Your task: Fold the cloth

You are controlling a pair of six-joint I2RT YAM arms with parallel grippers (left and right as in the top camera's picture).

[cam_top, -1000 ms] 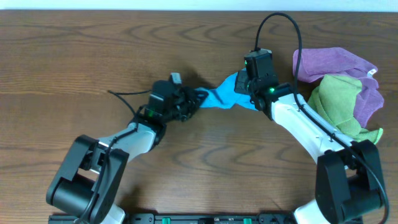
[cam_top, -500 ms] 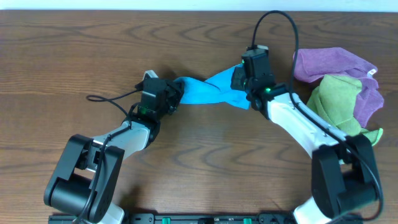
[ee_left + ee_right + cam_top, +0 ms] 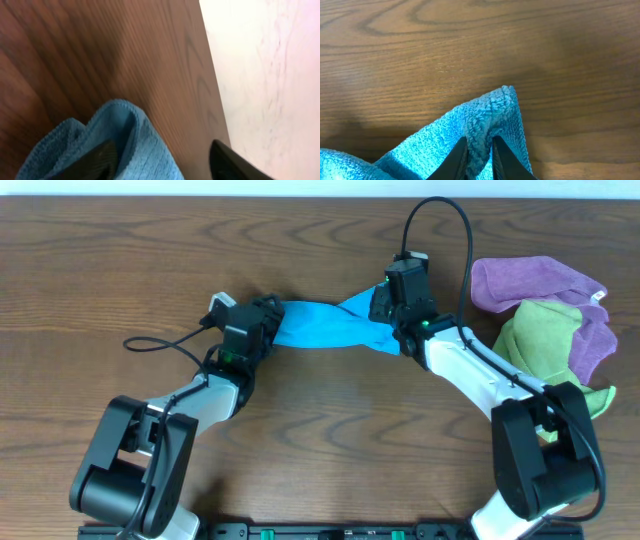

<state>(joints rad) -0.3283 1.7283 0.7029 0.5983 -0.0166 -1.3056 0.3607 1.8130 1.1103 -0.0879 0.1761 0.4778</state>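
Left claw (image 3: 268,320) and right claw (image 3: 385,305), the left opening to let go of its end of the sky-blue cloth (image 3: 325,328) and the right pinching the other, have drawn further apart over the past second, so the cloth now spans stretched above the bench (image 3: 100,280), seemingly being spread ahead of folding.

Dark brown wooden table (image 3: 100,270) with pronounced oval and wavy grain fills nearly the whole overhead view. Beyond the table's far edge, a thin pale strip (image 3: 300,188) shows. In the left wrist view, the table ends at a straight edge, and beside it lies a pale cream surface with faint marbled veins (image 3: 270,75). Lighting even, soft shadows on the table.
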